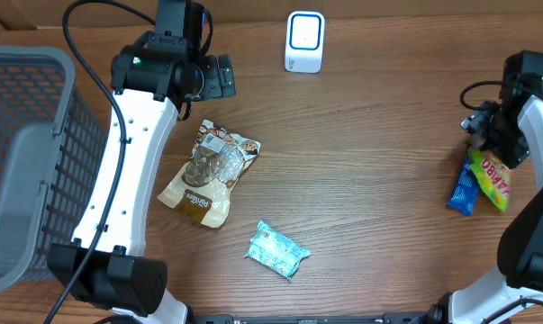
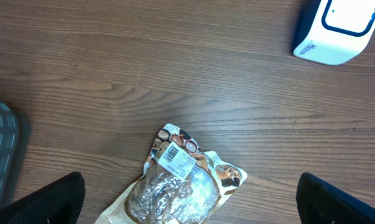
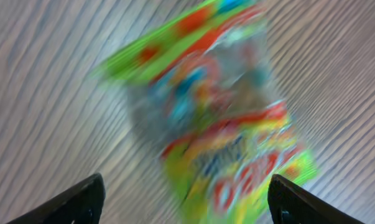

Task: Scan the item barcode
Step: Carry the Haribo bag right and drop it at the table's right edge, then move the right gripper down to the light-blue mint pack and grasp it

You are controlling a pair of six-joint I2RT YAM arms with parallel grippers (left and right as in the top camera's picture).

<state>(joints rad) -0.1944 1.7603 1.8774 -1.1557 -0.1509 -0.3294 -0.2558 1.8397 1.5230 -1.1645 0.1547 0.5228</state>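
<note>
The white barcode scanner [image 1: 304,41] stands at the back of the table and also shows in the left wrist view, the scanner [image 2: 336,28] at top right. A brown snack pouch [image 1: 208,173] lies flat, its white barcode label [image 2: 178,159] facing up. My left gripper [image 1: 219,77] hangs open above the pouch [image 2: 181,190], its fingers [image 2: 41,199] wide apart and empty. My right gripper [image 1: 484,128] is open over a green-and-yellow candy bag [image 1: 493,180]. In the right wrist view the candy bag [image 3: 218,118] is blurred, and the fingertips [image 3: 72,202] stand well apart.
A blue bar [image 1: 463,191] lies beside the candy bag. A teal packet [image 1: 276,249] lies near the front middle. A grey mesh basket [image 1: 23,162] fills the left side, its corner [image 2: 0,146] visible in the left wrist view.
</note>
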